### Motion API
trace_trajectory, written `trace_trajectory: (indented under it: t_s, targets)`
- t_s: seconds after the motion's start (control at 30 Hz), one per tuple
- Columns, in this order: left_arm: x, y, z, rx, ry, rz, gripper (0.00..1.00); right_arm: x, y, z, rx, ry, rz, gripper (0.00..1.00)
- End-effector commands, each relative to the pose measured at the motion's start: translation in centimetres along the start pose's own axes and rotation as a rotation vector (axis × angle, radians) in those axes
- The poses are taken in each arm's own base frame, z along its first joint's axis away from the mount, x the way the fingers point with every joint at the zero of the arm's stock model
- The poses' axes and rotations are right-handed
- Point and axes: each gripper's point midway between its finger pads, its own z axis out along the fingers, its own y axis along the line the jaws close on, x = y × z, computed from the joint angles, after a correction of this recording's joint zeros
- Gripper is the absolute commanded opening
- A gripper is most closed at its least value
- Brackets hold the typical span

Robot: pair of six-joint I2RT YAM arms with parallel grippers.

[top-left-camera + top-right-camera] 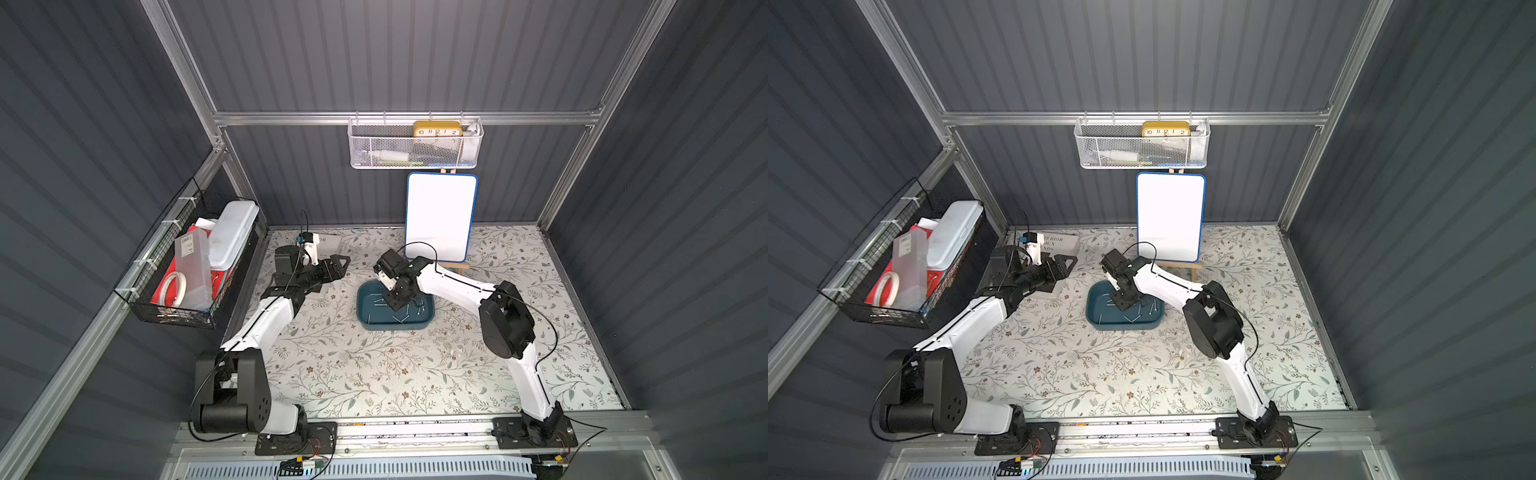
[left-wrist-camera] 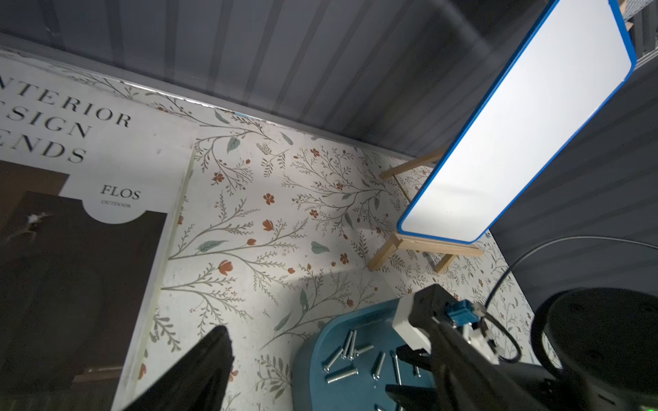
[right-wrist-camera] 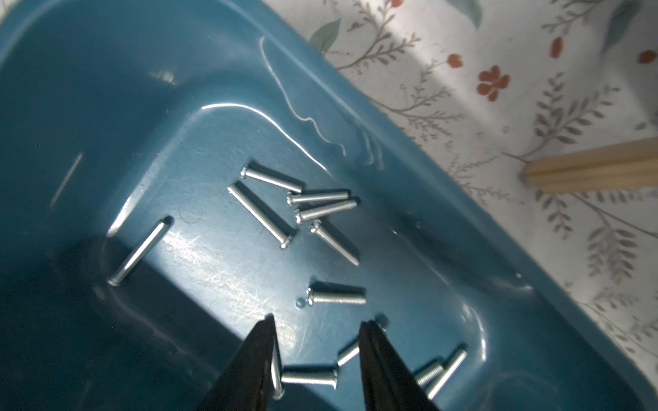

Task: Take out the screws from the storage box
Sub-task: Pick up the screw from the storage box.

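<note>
Twelve or so small silvery screws (image 3: 258, 215) lie scattered flat on the floor of the dark teal storage box (image 1: 365, 322). The box sits near the middle of the flower-patterned desk (image 1: 374, 374). Your right end effector (image 3: 318, 322) points down inside the box. Its two black fingers (image 3: 252, 359) stand apart, and one screw lies crosswise between them, not clamped. Your left end effector (image 1: 343, 264) hangs over the desk to the left of the box, apart from it, by the edge of a magazine (image 2: 106, 149). Its fingers are wide apart. A white board with a blue rim (image 1: 440, 216) stands on a small wooden easel behind the box.
</note>
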Motion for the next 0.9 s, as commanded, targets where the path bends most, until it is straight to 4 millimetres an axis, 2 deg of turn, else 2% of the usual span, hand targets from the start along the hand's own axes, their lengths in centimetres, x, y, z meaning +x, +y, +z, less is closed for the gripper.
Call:
trace_trajectory:
  t_s: [0.0,0.07,0.23,0.37,0.57,0.87]
  targets:
    - [1.5,0.0,0.8,0.027,0.089,-0.073,0.9,-0.3,0.2,0.9,-0.021,0.002,-0.035,0.44]
    - [2.1,0.4,1.0,0.016,0.122,-0.1,0.9,-0.4,0.2,1.1,-0.024,0.003,-0.042,0.44]
    - [2.2,0.3,0.7,0.005,0.116,-0.134,0.89,-0.4,-0.3,1.6,0.004,0.003,-0.057,0.43]
    - [3.4,0.8,0.9,-0.003,0.153,-0.169,0.89,-0.5,-0.9,1.7,0.022,-0.003,-0.059,0.43]
    - [4.8,1.3,1.1,-0.015,0.185,-0.203,0.86,-0.3,-1.1,3.0,0.03,0.017,-0.077,0.42]
    - [5.8,1.5,1.3,-0.01,0.207,-0.251,0.84,-1.1,-1.5,3.8,0.033,0.002,-0.089,0.42]
